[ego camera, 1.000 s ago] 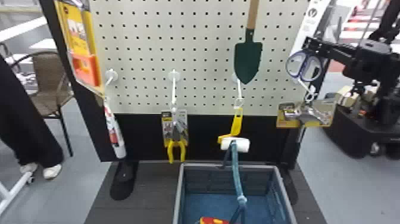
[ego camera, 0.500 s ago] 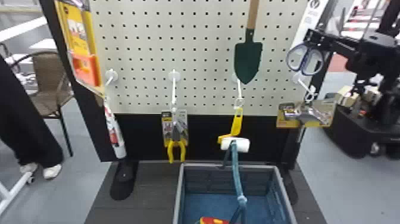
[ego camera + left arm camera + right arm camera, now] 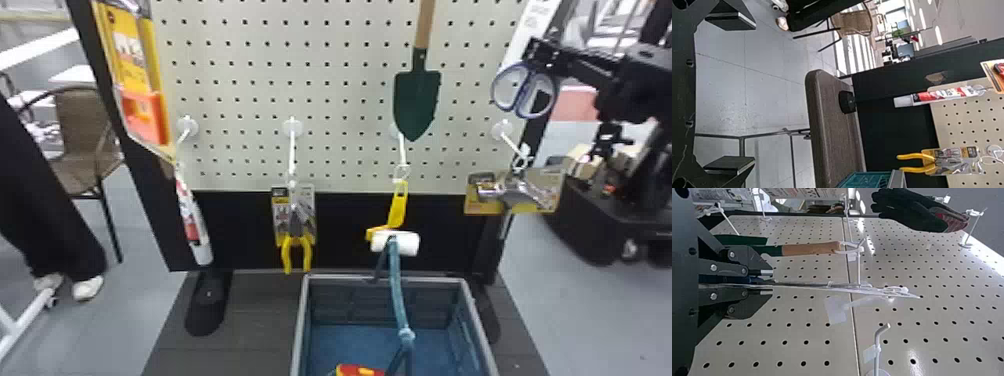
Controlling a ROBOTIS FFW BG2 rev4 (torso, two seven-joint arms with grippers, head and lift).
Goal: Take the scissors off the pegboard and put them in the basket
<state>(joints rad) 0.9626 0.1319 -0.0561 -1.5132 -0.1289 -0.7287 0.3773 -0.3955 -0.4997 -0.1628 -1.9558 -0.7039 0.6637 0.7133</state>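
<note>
My right gripper (image 3: 534,54), at the right edge of the pegboard (image 3: 345,95), is shut on the scissors (image 3: 524,95), whose blue-rimmed handles hang just below it. In the right wrist view, my right gripper (image 3: 772,282) pinches the scissors (image 3: 809,286), seen edge-on with their thin clear wrapping stretching past the fingertips beside a white hook (image 3: 859,268); whether it still touches that hook I cannot tell. The grey-rimmed basket (image 3: 300,320) stands low in front of the board. In the left wrist view, my left gripper (image 3: 754,93) is parked open over the floor, fingers wide apart.
A green trowel (image 3: 416,100), yellow-handled pliers (image 3: 296,245), a white tube (image 3: 195,225) and a carded metal tool (image 3: 515,192) hang along the board. A blue rope with a white handle (image 3: 395,242) is above the basket. A dark glove (image 3: 911,211) hangs from another hook.
My right gripper and the scissors have risen and shifted a little to the right in the head view. The hanging tools and the basket have kept their places.
</note>
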